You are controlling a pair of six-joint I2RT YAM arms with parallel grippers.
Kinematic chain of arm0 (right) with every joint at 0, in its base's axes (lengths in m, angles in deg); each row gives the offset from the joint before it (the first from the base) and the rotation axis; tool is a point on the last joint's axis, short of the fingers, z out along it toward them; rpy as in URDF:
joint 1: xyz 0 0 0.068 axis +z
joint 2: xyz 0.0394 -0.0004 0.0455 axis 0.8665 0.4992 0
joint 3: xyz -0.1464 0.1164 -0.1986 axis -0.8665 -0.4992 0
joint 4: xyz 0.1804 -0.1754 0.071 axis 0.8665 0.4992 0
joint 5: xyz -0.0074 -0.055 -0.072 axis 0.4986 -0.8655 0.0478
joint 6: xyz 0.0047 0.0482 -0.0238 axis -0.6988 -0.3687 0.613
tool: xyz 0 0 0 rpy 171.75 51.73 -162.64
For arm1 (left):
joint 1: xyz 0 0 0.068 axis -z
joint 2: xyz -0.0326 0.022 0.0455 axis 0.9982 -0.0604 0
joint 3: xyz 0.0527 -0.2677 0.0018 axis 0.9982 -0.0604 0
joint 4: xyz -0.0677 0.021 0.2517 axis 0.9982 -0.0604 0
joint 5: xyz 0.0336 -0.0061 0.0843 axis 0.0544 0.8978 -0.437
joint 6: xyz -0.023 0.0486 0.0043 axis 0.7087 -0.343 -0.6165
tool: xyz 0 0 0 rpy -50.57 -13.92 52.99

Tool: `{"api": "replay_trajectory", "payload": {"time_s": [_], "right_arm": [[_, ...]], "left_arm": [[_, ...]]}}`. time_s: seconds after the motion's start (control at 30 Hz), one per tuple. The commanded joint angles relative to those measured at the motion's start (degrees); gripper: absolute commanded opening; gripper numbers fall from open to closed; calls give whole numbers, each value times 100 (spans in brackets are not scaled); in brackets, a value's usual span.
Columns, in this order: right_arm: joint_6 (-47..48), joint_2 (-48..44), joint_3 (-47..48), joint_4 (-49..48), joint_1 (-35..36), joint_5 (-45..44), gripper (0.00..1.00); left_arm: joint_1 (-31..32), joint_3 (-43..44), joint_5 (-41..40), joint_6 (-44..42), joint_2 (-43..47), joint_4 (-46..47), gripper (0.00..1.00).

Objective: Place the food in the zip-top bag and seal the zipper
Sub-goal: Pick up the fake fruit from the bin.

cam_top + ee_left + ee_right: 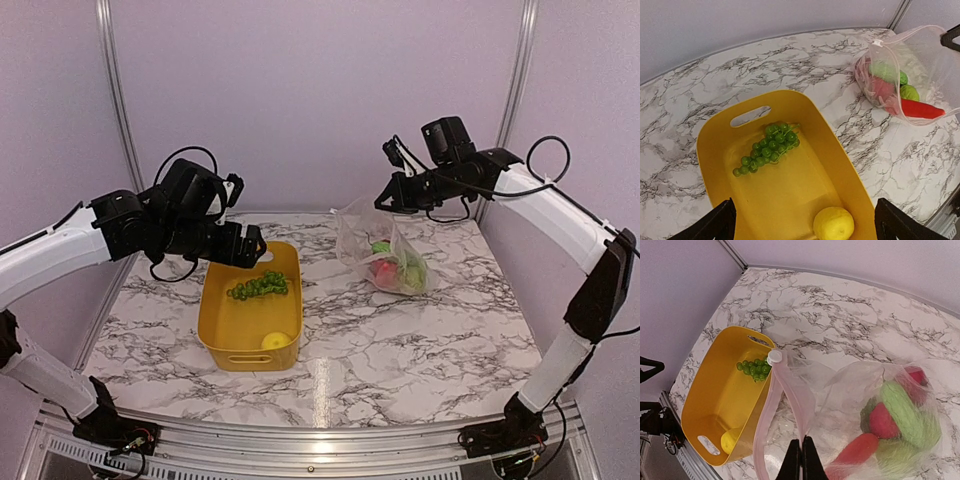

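The clear zip-top bag (352,232) hangs by its mouth edge at the back right, with its bottom resting on the table. My right gripper (802,441) is shut on its pinkish zipper (790,390), which gapes open below a white slider (774,357). Inside the bag lie red and green food pieces (890,420), including a red carrot-like one (920,109). A green grape bunch (260,286) and a yellow lemon (276,341) lie in the yellow bin (215,330). My left gripper (805,230) hovers open over the bin, holding nothing.
The marble table (420,340) has metal frame posts at its back corners and a rail along its near edge. The yellow bin stands left of centre, its right rim close to the hanging bag's mouth.
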Motion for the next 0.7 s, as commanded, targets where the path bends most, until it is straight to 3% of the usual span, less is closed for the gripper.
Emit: {"api": "replay_trajectory", "payload": {"time_s": [0.0, 0.17, 0.3, 0.67], "right_arm": [[0, 67, 306, 27, 56, 143, 0], [50, 58, 249, 80, 56, 193, 0], [109, 40, 280, 148, 56, 148, 0], [51, -147, 31, 42, 56, 186, 0]], "left_arm": [[-156, 101, -695, -184, -398, -1365, 99], [-188, -253, -35, -382, -302, -761, 99], [-188, -119, 984, -536, -641, -921, 98], [-191, 9, 1735, -229, -1262, -1202, 88]]}}
